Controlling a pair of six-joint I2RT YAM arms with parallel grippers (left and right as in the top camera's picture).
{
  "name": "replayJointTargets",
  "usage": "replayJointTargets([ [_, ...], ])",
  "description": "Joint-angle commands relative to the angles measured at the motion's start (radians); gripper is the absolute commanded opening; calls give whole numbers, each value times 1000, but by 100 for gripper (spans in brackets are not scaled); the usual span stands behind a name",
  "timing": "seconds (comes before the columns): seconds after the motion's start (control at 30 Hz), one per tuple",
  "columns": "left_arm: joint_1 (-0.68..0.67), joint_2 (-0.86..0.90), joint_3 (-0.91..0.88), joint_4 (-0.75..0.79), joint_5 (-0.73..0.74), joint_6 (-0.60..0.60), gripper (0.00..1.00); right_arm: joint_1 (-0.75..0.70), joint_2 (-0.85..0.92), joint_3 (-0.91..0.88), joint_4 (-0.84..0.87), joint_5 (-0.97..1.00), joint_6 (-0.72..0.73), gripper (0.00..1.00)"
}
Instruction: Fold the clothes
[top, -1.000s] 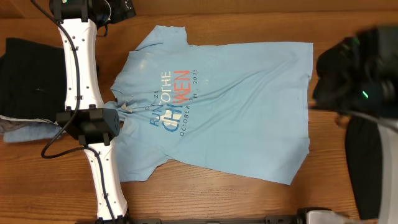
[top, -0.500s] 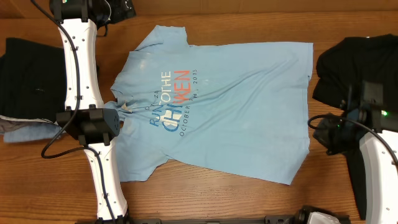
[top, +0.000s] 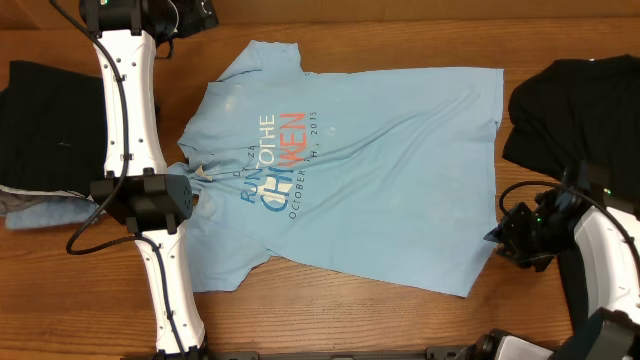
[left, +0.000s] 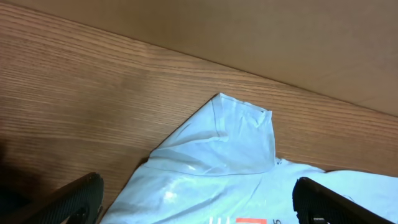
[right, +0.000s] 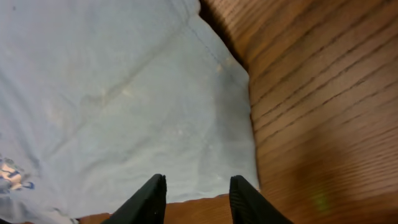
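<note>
Right claw (right: 198, 186) nearer the T-shirt (top: 380, 170) hem now, jaws apart.

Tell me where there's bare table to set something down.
Bare wood runs along the far edge of the table beyond the sky-blue T-shirt, and along the near edge between left arm and right claw. Crowded: folded garments left, black shirt right.

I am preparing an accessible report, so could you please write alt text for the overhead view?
A light blue T-shirt with printed lettering lies spread flat on a wooden table. The white left arm reaches across its collar, and the right gripper is at its hem. A black shirt lies to the right, folded dark garments to the left.
</note>
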Motion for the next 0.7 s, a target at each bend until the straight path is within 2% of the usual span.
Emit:
replayJointTargets([
  [0.0, 4, -13, 14, 2, 11, -17, 100, -19, 9, -58, 37, -9, 51, 38],
  [0.13, 4, -13, 14, 2, 11, -17, 100, -32, 9, -143, 121, -73, 66, 38],
  [0.43, 4, -13, 14, 2, 11, -17, 100, -35, 10, -264, 264, 76, 162, 38],
  [0.57, 4, -13, 14, 2, 11, -17, 100, -39, 10, -278, 279, 68, 175, 38],
  [0.6, 4, -13, 14, 2, 11, -17, 100, -39, 10, -278, 280, 68, 175, 36],
  [0.67, 4, -13, 14, 2, 11, -17, 100, -39, 10, -278, 280, 67, 175, 19],
])
